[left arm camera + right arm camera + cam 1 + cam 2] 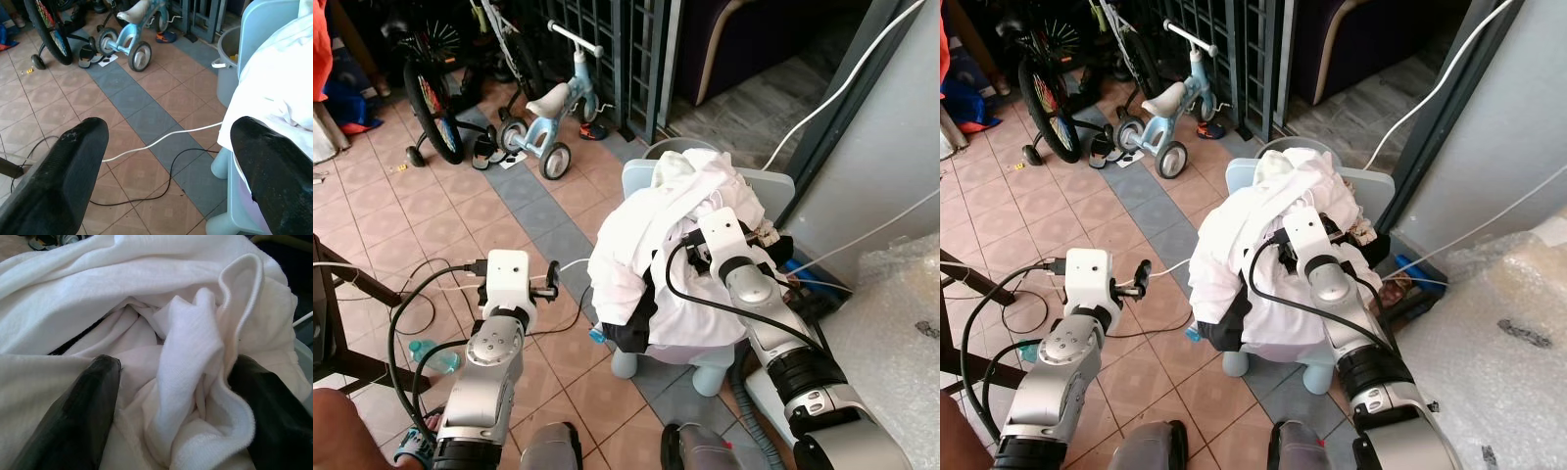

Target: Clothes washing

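A heap of white clothes (641, 235) lies over a light blue child's chair (773, 188), with a dark garment (631, 331) hanging out beneath. My right gripper (689, 247) is pushed into the top of the heap. In the right wrist view its fingers (73, 416) stand open on either side of a bunched fold of white cloth (190, 382). My left gripper (548, 284) hovers open over the floor tiles, just left of the chair, with the chair's edge and white cloth (279, 83) beside one finger (274, 166).
A grey bucket (227, 54) stands behind the chair. A blue tricycle (548, 113) and a bicycle (431, 93) are at the back left. Cables (161, 139) cross the tiles, and a bottle (435, 354) lies near my left arm. Bubble wrap (891, 323) covers the right.
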Robot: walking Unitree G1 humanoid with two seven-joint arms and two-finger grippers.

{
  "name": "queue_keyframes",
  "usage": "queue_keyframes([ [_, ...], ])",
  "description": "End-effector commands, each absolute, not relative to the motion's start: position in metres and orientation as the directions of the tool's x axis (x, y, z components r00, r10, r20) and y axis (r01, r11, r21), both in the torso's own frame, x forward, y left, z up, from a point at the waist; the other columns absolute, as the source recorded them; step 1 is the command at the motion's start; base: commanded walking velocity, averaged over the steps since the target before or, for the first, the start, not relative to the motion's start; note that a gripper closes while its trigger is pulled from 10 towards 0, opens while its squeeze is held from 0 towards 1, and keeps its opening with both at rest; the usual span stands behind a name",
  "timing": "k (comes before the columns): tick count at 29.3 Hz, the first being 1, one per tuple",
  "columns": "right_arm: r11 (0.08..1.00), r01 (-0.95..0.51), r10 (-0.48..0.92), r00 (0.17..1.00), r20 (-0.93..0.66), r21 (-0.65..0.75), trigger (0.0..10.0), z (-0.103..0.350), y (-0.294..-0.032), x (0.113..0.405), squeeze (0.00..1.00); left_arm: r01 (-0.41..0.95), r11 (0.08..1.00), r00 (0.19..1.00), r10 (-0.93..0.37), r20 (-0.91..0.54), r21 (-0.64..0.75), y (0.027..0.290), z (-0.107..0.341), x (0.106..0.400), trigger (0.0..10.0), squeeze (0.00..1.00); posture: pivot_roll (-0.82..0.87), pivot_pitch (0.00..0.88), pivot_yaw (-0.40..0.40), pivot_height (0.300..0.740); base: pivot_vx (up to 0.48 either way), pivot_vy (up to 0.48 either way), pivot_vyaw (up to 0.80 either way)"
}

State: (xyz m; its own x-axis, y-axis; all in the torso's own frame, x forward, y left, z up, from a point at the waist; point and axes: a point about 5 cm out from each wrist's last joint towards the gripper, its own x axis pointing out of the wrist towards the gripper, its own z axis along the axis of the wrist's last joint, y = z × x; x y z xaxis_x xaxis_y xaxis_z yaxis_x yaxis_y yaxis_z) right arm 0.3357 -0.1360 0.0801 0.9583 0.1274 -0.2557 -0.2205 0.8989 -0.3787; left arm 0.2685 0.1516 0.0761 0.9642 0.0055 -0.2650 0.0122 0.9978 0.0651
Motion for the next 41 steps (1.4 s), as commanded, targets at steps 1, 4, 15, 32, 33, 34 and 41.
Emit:
queue_keyframes([
  [1,0.892,-0.254,0.145,0.944,-0.296,-0.374,0.0,0.071,-0.132,0.332,0.0,0.012,0.998,0.961,0.005,-0.277,0.06,0.152,0.075,0.269,10.0,0.0,0.06,0.147,0.031,0.74,0.0,0.0,0.0],
  [4,0.891,-0.265,0.149,0.938,-0.314,-0.37,0.0,0.066,-0.131,0.33,0.0,0.014,0.998,0.961,0.002,-0.277,0.058,0.151,0.075,0.27,10.0,0.0,0.06,0.143,0.027,0.74,0.0,0.0,0.0],
  [15,0.906,-0.268,0.121,0.905,-0.407,-0.327,0.0,0.045,-0.136,0.323,0.0,0.011,0.999,0.962,0.003,-0.273,0.051,0.148,0.075,0.275,10.0,0.0,0.06,0.124,0.017,0.74,0.0,0.0,0.0],
  [32,0.959,-0.08,-0.036,0.917,-0.398,-0.271,0.0,0.047,-0.161,0.329,0.0,0.003,0.999,0.963,0.008,-0.271,0.043,0.147,0.073,0.278,10.0,0.0,0.05,0.108,0.011,0.74,0.0,0.0,0.0],
  [33,0.973,-0.077,-0.012,0.924,-0.382,-0.217,0.0,0.049,-0.158,0.33,0.0,0.001,0.999,0.964,0.013,-0.267,0.052,0.147,0.073,0.278,10.0,0.0,0.05,0.106,0.012,0.74,0.0,0.0,0.0],
  [34,0.985,-0.076,0.015,0.933,-0.36,-0.155,0.0,0.053,-0.155,0.331,0.0,-0.002,0.998,0.964,0.017,-0.265,0.058,0.147,0.073,0.278,10.0,0.0,0.05,0.104,0.013,0.74,0.0,0.0,0.0],
  [41,0.987,-0.158,0.157,0.973,-0.168,0.004,0.0,0.078,-0.144,0.323,0.0,-0.01,0.998,0.968,0.025,-0.249,0.063,0.148,0.073,0.28,10.0,0.0,0.03,0.08,0.017,0.74,0.0,0.0,0.0],
])
